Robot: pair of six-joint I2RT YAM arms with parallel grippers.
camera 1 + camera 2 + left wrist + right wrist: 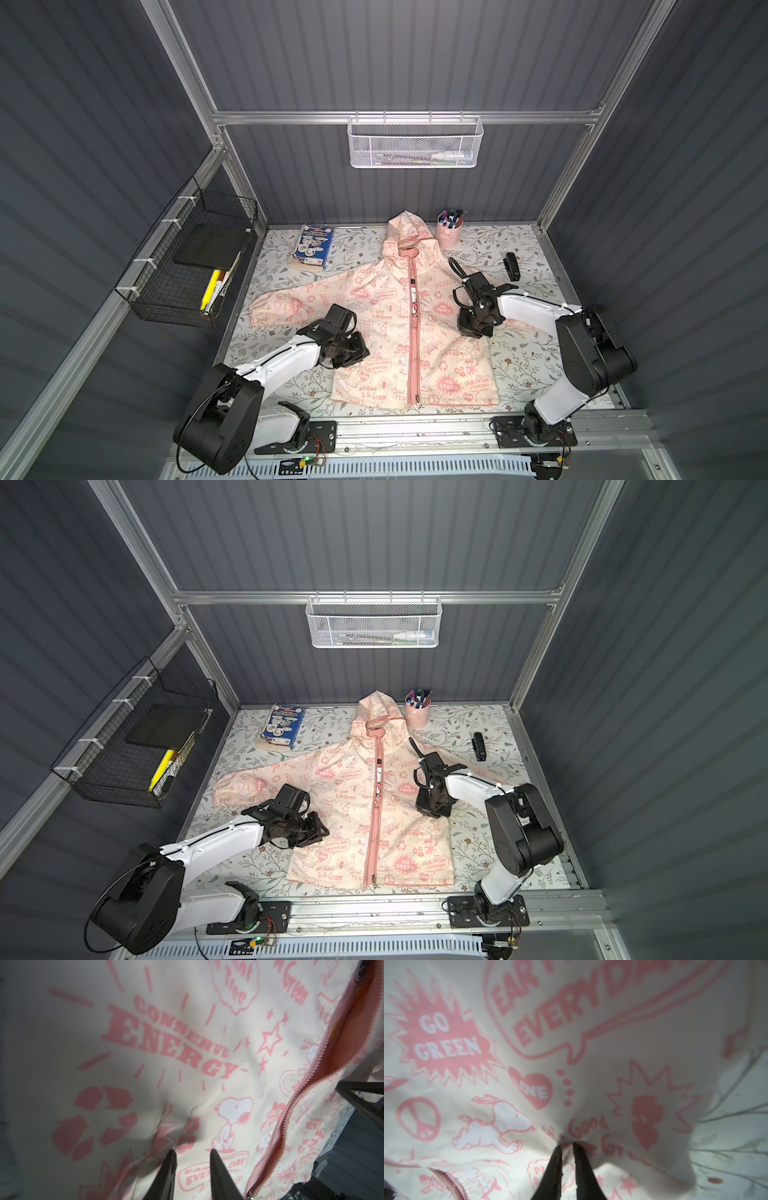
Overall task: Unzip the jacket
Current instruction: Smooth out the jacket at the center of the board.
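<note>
The jacket (386,332) (353,812) lies flat on its back, hood toward the rear wall and sleeves spread. Its pink zipper (413,345) (291,1105) is parted along the front, with pink lining showing. The slider (417,401) (251,1196) sits at the hem. My left gripper (359,353) (193,1151) rests on one front panel, open, with flat printed cloth showing between its fingers. My right gripper (471,330) (566,1145) is on the other front panel, shut on a puckered pinch of the fabric.
A pink cup of pens (449,232) stands beside the hood. A blue packet (311,249) lies at the back left, a small black object (512,266) at the right. Wire baskets hang on the left wall (195,257) and rear rail (415,143).
</note>
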